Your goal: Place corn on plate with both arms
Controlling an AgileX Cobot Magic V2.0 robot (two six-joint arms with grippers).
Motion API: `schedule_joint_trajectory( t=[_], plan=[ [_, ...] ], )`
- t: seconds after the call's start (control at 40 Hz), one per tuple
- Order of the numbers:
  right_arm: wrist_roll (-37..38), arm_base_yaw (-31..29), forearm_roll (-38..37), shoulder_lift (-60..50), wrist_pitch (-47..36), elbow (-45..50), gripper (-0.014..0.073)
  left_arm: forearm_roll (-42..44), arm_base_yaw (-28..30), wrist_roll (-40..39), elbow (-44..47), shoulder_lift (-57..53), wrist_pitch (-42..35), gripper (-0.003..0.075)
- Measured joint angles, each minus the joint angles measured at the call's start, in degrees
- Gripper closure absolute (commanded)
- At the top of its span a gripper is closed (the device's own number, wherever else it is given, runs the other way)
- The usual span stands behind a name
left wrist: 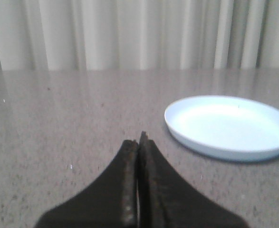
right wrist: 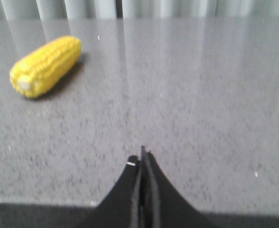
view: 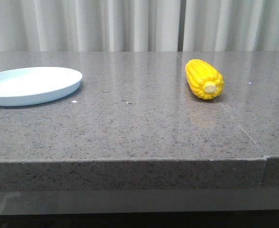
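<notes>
Sitting at the left of the counter (view: pixel 129 123) in the front view, the plate (view: pixel 32 85) is pale blue, round and shallow, with a low rim, and nothing lies in it; its left edge runs out of that picture. The left wrist view shows the same plate (left wrist: pixel 229 126) whole, its inside bare and smooth. The corn (view: pixel 204 79) lies well apart from the plate, over on the right side of the counter, flat on its side with its pale cut end turned toward the front edge and a little to the right. The right wrist view shows the corn (right wrist: pixel 46 65) again, resting on the stone with a soft shadow beside it, nothing touching it. Between corn and plate the grey speckled surface carries only a few tiny pale specks. Behind the counter hangs a light pleated curtain (view: pixel 129 23). The left gripper (left wrist: pixel 140 142) has its jaws pressed together, tips meeting in a point above the counter, with the plate near but not touched. The right gripper (right wrist: pixel 142 156) likewise has its jaws pressed together, holding nothing, hovering near the counter's front edge and well apart from the corn. Neither arm shows in the front view.
</notes>
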Motion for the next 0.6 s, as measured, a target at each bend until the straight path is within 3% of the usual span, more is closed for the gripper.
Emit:
schedule_joint_trajectory(
  t=[0.1,0.23,0.38,0.6],
  plan=[
    [0.0,0.0,0.0,0.0,-0.27,-2.27,0.0684,-0.56,0.0,0.0,-1.21,0.0,-4.37,0.074],
    [0.0,0.0,0.0,0.0,1.44,-8.7,0.0683,-0.54,0.0,0.0,-7.79,0.0,-3.2,0.074],
    [0.0,0.0,0.75,1.09,7.73,-19.04,0.0683,1.03,0.0,0.0,-18.3,2.42,3.14,0.074],
    [0.23,0.0,3.01,14.96,15.13,-32.91,0.0683,1.03,0.0,1.18,-28.11,15.39,13.25,0.0741]
  ],
)
